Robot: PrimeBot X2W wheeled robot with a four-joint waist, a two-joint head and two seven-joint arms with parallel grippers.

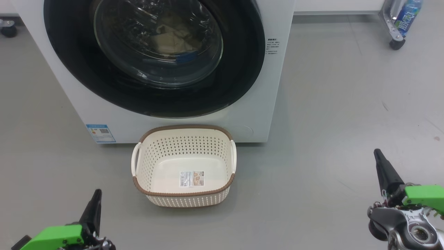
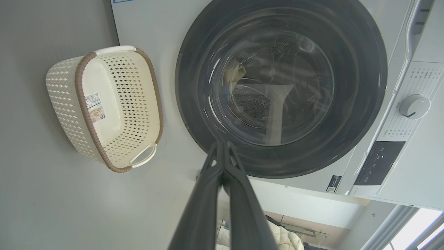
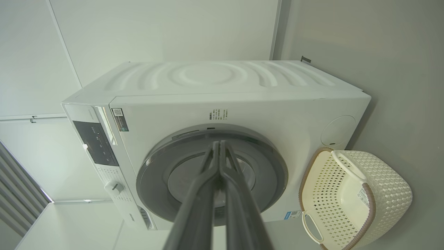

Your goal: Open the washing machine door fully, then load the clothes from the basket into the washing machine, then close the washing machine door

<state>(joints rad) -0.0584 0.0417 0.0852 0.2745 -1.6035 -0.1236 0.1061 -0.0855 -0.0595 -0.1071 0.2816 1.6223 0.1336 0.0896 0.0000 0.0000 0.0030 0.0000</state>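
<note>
The white washing machine [image 1: 274, 86] [image 2: 145, 27] [image 3: 215, 104] stands in front of me with its black-rimmed round door [image 1: 239, 69] [image 2: 357, 104] [image 3: 156, 187] closed flat against its front. Through the glass I see cream clothes [image 1: 173, 38] [image 2: 236, 74] lying in the drum. The cream basket [image 1: 152, 156] [image 2: 121, 97] [image 3: 347, 194] sits on the floor before the machine with only a label on its bottom. My left gripper [image 1: 98, 191] [image 2: 222, 143] is shut at the lower left, well short of the basket. My right gripper [image 1: 376, 151] [image 3: 219, 143] is shut at the lower right.
Grey floor [image 1: 329, 121] spreads around the basket and to the right of the machine. A wheeled metal leg with a blue bottle [image 1: 407, 15] stands at the far right back. A caster [image 1: 8, 29] shows at the far left.
</note>
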